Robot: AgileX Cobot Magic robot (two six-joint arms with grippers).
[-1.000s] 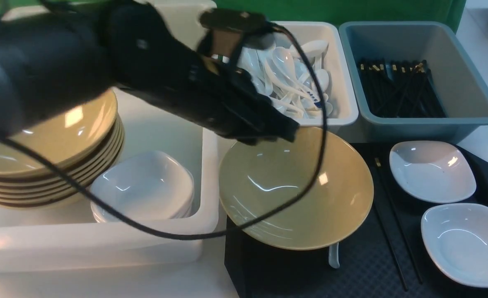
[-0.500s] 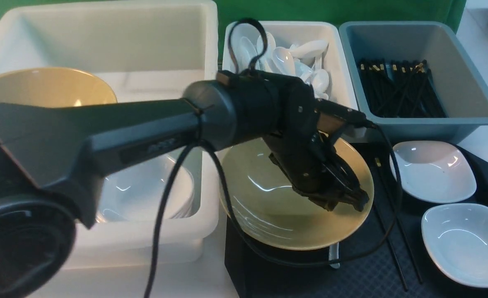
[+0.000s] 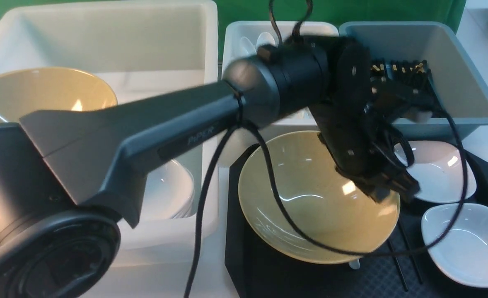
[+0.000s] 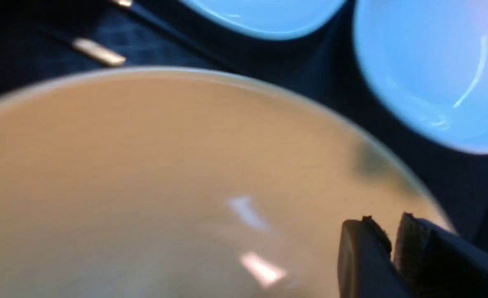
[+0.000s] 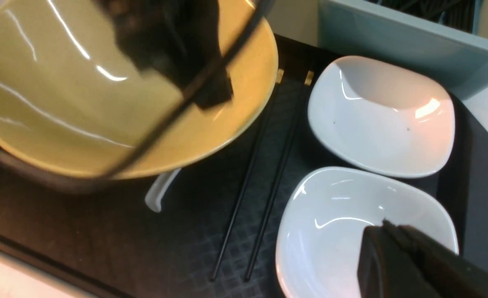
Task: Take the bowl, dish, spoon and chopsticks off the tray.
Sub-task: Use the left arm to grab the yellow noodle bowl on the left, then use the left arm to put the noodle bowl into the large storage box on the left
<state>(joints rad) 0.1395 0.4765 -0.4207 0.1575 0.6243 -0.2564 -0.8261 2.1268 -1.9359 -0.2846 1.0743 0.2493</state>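
The mustard-yellow bowl (image 3: pixel 310 198) sits on the left part of the black tray (image 3: pixel 269 273) and fills the left wrist view (image 4: pixel 144 186). My left gripper (image 3: pixel 397 190) hangs low over the bowl's right inner side, fingers together with nothing between them (image 4: pixel 387 219). The white spoon (image 5: pixel 159 192) pokes out from under the bowl. The black chopsticks (image 5: pixel 264 165) lie beside the bowl, partly under its rim. Two white dishes (image 5: pixel 380 116) (image 5: pixel 335 223) sit on the tray's right side. My right gripper (image 5: pixel 382 225) is shut and empty off the near side of the tray; it is out of the front view.
A big white tub (image 3: pixel 103 49) on the left holds stacked yellow bowls (image 3: pixel 41 95) and white dishes (image 3: pixel 173 190). Behind the tray stand a white tub of spoons (image 3: pixel 244 41) and a blue-grey tub of chopsticks (image 3: pixel 455 62).
My left arm swung right from the white tub, across the bowl, to its right side. The bowl slid a little to the right on the tray.
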